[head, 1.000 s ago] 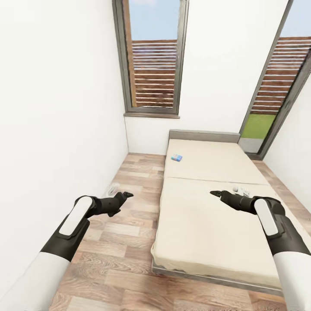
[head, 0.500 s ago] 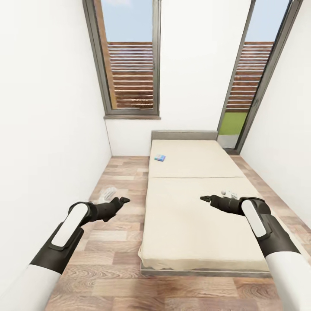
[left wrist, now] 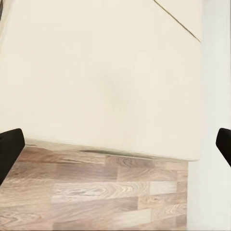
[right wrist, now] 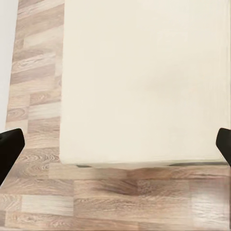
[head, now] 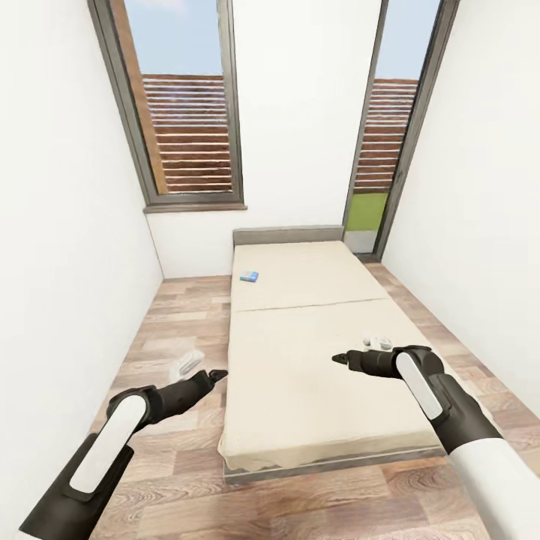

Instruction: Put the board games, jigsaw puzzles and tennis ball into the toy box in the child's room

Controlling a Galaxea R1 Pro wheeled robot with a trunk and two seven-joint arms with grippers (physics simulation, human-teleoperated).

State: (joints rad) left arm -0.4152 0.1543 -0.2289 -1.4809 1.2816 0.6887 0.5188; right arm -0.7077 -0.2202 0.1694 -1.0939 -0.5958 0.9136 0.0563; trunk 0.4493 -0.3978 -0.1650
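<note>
Plainly you were on the approach to the bed (head: 315, 360), both grippers spread open and empty (left gripper (head: 214, 374), right gripper (head: 339, 358)), the light-blue board game (head: 249, 277) lying near the headboard, so driving closer seemed next.

**Beige bed, pale wood floor**

The bed (head: 315, 367) is plain beige with a grey headboard (head: 289, 235). A small light-blue box (head: 249, 277) lies on it. The floor (head: 169, 330) shows light brown wood-grain planks. Walls (head: 60, 225) are white, window frames (head: 135, 142) dark grey. Both arms are black with white panels, and each hand, left (head: 212, 374) and right (head: 341, 358), is black.
</note>
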